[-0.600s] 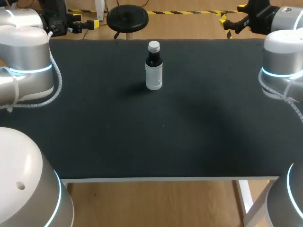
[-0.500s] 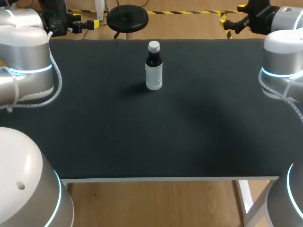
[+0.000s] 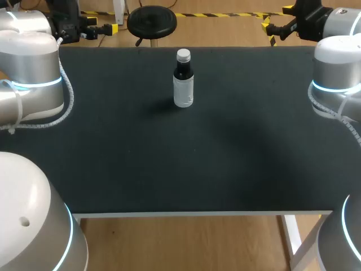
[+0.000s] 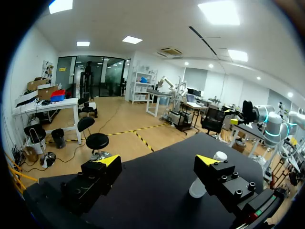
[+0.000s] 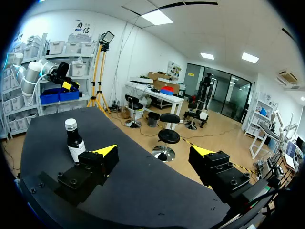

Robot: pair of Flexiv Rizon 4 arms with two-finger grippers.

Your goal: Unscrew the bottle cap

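My left gripper (image 4: pixel 159 162) and right gripper (image 5: pixel 155 151) both gape empty. The bottle (image 3: pixel 183 84) stands unheld near the tabletop's far edge. Twisting its cap (image 3: pixel 183 55) one-handed could spin or topple it.

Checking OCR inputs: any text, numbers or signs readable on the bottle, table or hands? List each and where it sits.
No text reads on the bottle, table or hands.
Bottle label: pale band, any print too small to make out.
Cap: plain white, no marking seen.
Table: none.
Left hand, right hand: none seen on the fingers.
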